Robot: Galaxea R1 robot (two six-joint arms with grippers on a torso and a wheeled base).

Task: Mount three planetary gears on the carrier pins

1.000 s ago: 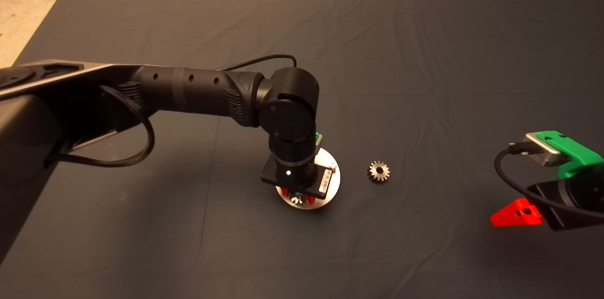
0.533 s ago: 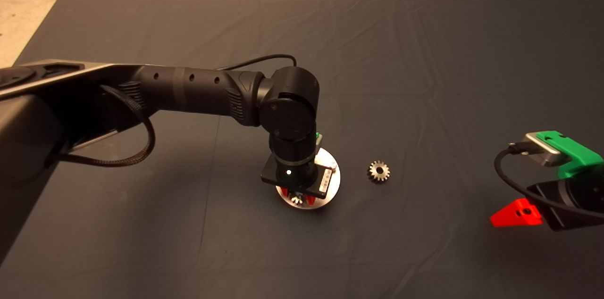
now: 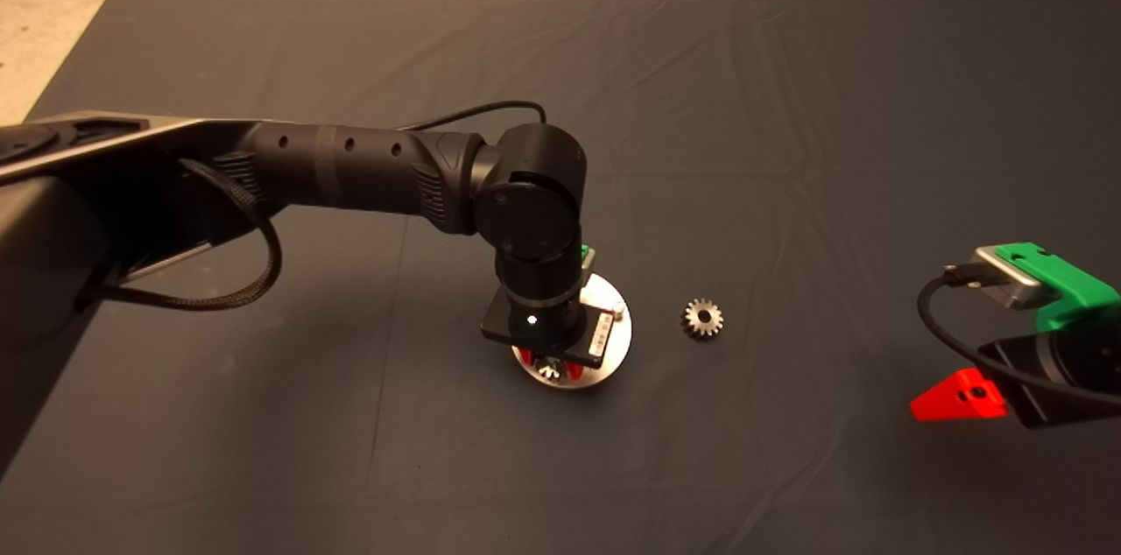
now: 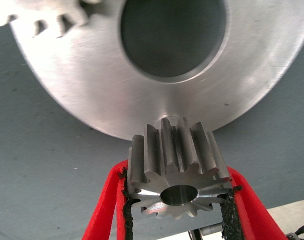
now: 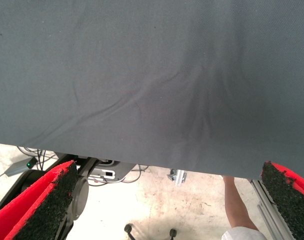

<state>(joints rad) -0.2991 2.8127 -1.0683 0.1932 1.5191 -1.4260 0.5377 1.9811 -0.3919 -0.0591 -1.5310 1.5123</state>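
A: Where's the left hand [image 4: 178, 200]?

B: Down over the white disc [image 3: 613, 354], near the middle of the mat [image 3: 788, 100]. In the head view the arm covers most of the disc; only the near and right rim show.

A: Grip?

B: Clenched on a gear [image 4: 177, 172]. Both red fingers [image 4: 109, 200] press their black pads against opposite sides of its teeth. Gear is tilted, bore facing the wrist camera.

A: Gear position against the disc?

B: At the disc's near rim, below the big centre hole [image 4: 172, 35] as the wrist camera sees it. Far end of the gear sits right at the disc face. Can't tell if it's on a pin; the gear hides whatever is behind it.

A: Other gears?

B: One more toothed gear [image 4: 36, 15] at the far side of the disc, partly cut off by the wrist view's edge. It appears to lie on the disc. A third gear [image 3: 702, 318] lies flat on the mat just right of the disc, apart from it.

A: Any pins visible?

B: One short silvery pin [image 3: 619, 307] stands at the disc's right edge in the head view.

A: Right hand [image 5: 172, 200]?

B: Parked at the lower right edge of the counter, fingers wide apart, nothing between them. Its wrist view shows mat, then floor, with a person's arm [image 5: 237, 200] there.
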